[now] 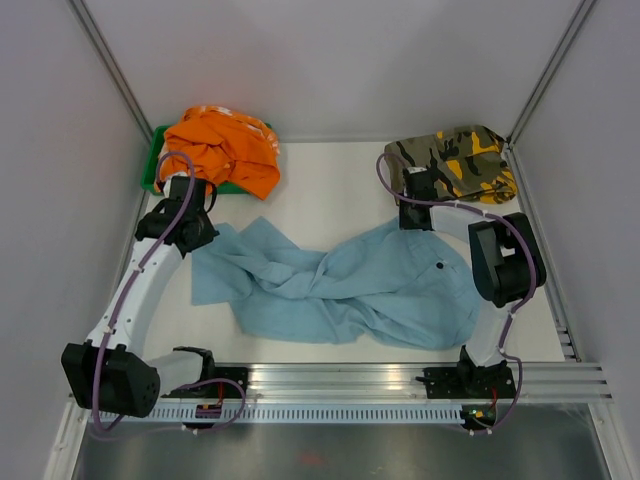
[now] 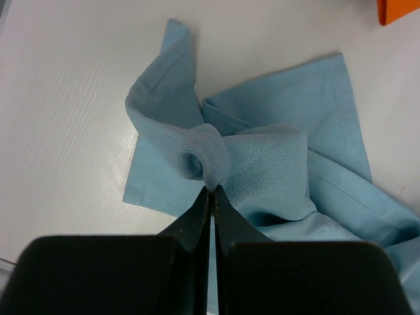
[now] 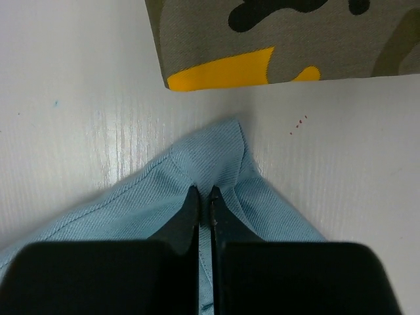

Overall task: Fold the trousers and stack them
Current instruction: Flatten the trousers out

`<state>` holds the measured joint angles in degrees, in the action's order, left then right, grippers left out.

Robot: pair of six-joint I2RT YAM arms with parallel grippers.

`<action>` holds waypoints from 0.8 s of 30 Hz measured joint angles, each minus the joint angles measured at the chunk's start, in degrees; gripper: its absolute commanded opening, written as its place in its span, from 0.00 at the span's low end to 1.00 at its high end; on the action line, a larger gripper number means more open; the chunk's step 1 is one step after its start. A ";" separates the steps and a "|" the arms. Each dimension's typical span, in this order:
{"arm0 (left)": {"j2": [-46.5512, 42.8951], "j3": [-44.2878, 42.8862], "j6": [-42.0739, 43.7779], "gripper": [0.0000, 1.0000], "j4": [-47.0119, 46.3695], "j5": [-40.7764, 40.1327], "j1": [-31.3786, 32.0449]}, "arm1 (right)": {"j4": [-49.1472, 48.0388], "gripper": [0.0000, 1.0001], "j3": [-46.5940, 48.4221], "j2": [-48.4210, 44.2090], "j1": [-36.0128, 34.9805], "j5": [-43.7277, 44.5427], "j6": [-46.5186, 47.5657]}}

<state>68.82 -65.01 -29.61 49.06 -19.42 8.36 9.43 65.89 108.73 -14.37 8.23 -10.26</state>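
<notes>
The light blue trousers (image 1: 340, 285) lie crumpled across the middle of the table, their dark waist button (image 1: 440, 267) on the right part. My left gripper (image 1: 200, 232) is shut on a bunched fold of the trousers (image 2: 216, 154) near their left end; its fingers (image 2: 197, 220) pinch the cloth. My right gripper (image 1: 412, 220) is shut on the far right corner of the trousers (image 3: 216, 167), close to the camouflage garment.
An orange garment (image 1: 225, 148) lies on a green tray (image 1: 152, 170) at the back left. The camouflage garment (image 1: 455, 160) lies at the back right, its edge (image 3: 275, 46) just beyond my right gripper. Grey walls enclose the table.
</notes>
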 measured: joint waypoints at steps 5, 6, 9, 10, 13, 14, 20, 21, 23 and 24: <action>-1.07 0.90 -0.55 0.02 0.46 0.31 -0.50 | -0.04 0.00 -0.20 -0.20 0.61 0.26 -2.23; -1.36 0.85 -0.55 0.02 0.61 0.31 -0.50 | -0.20 0.00 -0.59 -0.44 0.96 0.22 -3.13; -3.39 0.61 -0.33 0.02 1.38 0.04 -0.52 | -0.17 0.00 -3.45 -2.99 3.67 0.35 -6.51; -4.52 0.46 0.00 0.02 1.60 0.00 -0.52 | 0.11 0.00 -4.74 -4.26 5.01 0.70 -7.52; -7.67 -1.27 1.31 0.03 1.99 -0.11 -0.50 | 1.86 0.00 -8.41 -9.42 9.57 1.88 -10.29; -8.07 -2.16 1.73 0.03 1.99 -0.15 -0.50 | 2.56 0.00 -9.49 -11.65 11.39 2.19 -11.28; -6.38 -7.21 5.31 0.07 -0.55 -0.85 -0.11 | 4.83 0.00 -11.21 -26.36 22.45 3.39 -14.23; -5.27 -7.82 5.88 0.07 -1.36 -1.36 0.02 | 4.85 0.00 -11.21 -28.02 23.47 3.43 -14.40; -2.34 -8.87 7.04 0.04 -3.26 -2.08 0.09 | 5.01 0.00 -11.06 -30.99 25.66 3.21 -14.53; -0.81 -9.27 7.56 0.02 -4.04 -2.71 0.13 | 5.03 0.00 -10.99 -31.58 26.29 3.15 -14.60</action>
<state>68.01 -74.28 -22.04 45.01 -22.13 8.49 14.46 54.89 77.14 11.92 11.38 -24.86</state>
